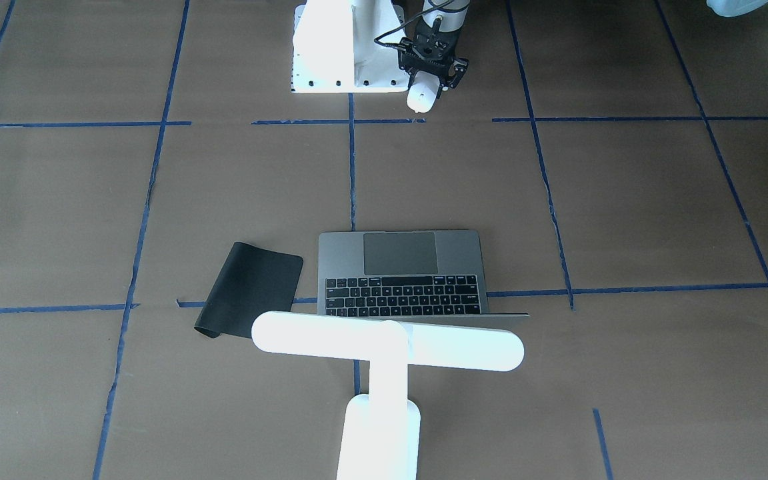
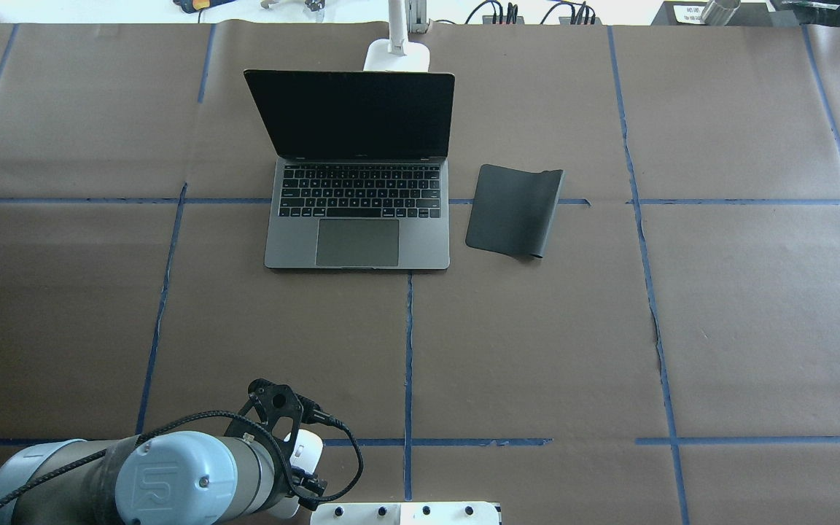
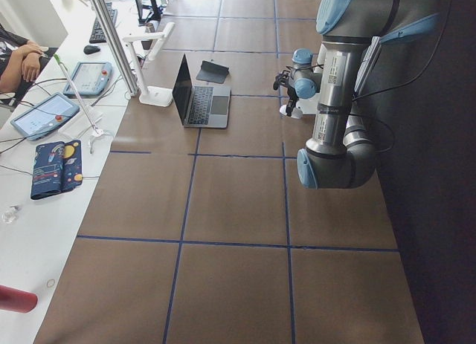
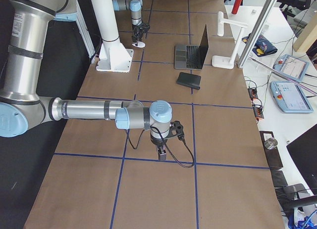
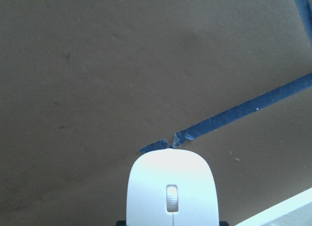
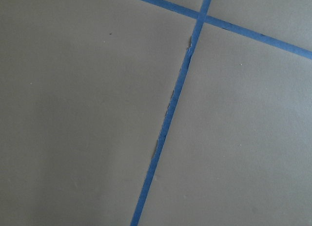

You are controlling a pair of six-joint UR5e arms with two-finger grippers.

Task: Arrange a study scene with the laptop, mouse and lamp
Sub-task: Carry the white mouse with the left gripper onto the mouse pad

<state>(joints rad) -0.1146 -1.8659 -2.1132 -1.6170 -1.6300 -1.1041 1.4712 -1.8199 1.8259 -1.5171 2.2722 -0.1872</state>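
The laptop stands open at the table's far middle, screen dark; it also shows in the front view. The white lamp stands just behind it, its base past the lid. My left gripper is near the robot's base, shut on the white mouse, which shows under the fingers in the front view and fills the bottom of the left wrist view. My right gripper points down over bare paper far to the right; I cannot tell whether it is open or shut.
A black mouse pad lies right of the laptop, one edge curled. The white pedestal with bolt holes stands beside the left gripper. Blue tape lines cross the brown paper. Tablets and cables lie on the far side bench.
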